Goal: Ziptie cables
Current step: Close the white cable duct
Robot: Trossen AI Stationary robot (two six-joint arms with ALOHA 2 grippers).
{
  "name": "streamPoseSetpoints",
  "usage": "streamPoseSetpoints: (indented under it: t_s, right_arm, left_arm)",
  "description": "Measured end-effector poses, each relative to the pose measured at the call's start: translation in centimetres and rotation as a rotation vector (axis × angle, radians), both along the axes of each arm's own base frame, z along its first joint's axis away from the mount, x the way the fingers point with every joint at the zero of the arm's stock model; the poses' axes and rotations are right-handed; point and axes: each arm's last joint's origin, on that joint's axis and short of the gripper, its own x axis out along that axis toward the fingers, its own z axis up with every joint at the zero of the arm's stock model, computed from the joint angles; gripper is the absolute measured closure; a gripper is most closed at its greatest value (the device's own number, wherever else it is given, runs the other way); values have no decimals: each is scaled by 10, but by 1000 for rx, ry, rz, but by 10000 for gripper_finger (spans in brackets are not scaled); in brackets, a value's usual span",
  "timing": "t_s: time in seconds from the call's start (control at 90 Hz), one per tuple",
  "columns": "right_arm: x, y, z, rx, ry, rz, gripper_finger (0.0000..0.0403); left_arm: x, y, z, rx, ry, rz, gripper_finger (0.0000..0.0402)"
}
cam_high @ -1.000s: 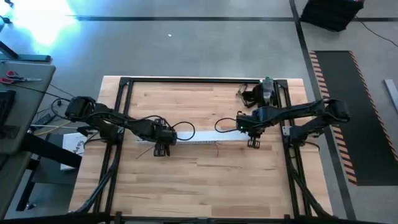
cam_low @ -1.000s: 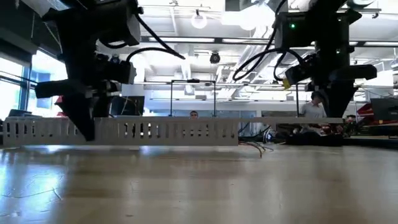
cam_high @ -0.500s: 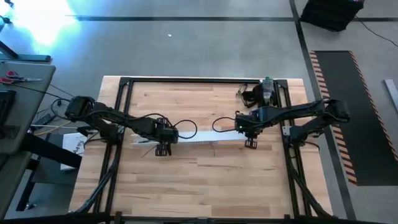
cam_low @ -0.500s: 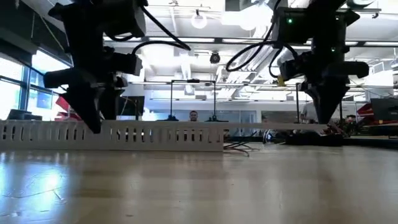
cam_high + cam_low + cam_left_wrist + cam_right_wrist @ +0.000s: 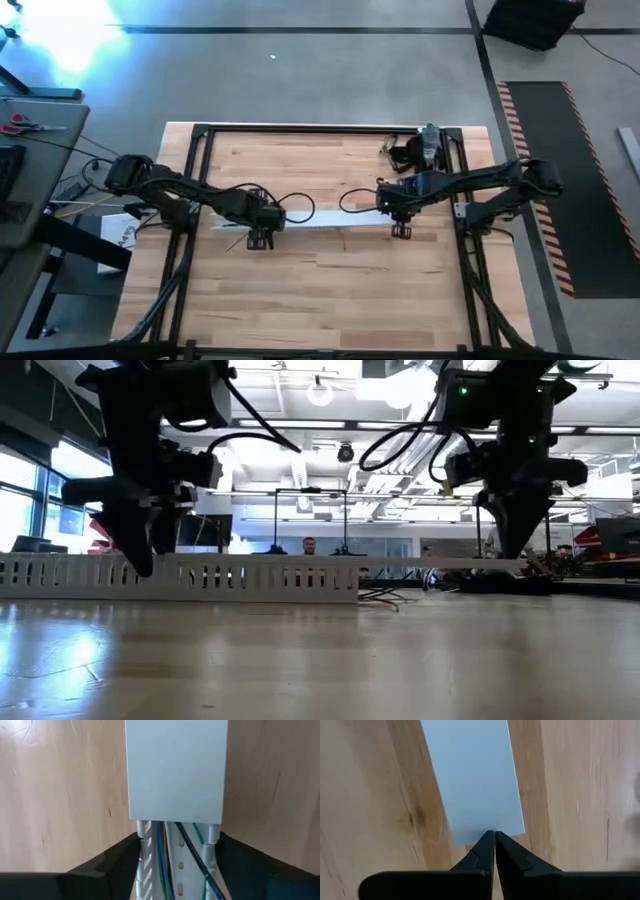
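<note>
Left wrist view | cables (image 5: 165, 845) run lengthwise inside slotted channel (image 5: 176, 865)

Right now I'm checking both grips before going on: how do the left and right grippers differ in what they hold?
The left gripper straddles the slotted channel, a finger on each side wall, with the cables lying inside; the right gripper has its fingertips pinched together on the end of the flat cover strip. The left's fingers stand wide; the right's are closed. Both work at table level.

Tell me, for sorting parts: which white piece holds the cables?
The slotted channel gripped by the left end effector; cables run inside it. The plain cover lies on top.
</note>
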Motion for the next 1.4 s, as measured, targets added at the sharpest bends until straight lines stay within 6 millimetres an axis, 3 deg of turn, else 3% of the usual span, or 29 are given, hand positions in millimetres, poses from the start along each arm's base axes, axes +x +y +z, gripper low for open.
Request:
streamPoseSetpoints:
  t_s: [0.2,0.422,0.578,0.922,1.156,1.4]
  right_arm:
    - [0,0,0,0,-3,0,403]
    - [2,0,0,-2,-24,3,403]
    - [2,0,0,-2,-24,2,403]
    - [3,0,0,-1,-27,-4,403]
    - [3,0,0,-2,-35,0,403]
    - [4,0,0,-3,-43,1,403]
  left_arm:
    - [0,0,0,4,-6,0,252]
    - [0,1,0,26,-9,13,256]
    - [-3,2,4,14,34,61,229]
    - [-1,6,6,4,44,43,119]
    - [7,10,6,-25,-29,17,110]
    - [-2,16,-5,-43,15,40,110]
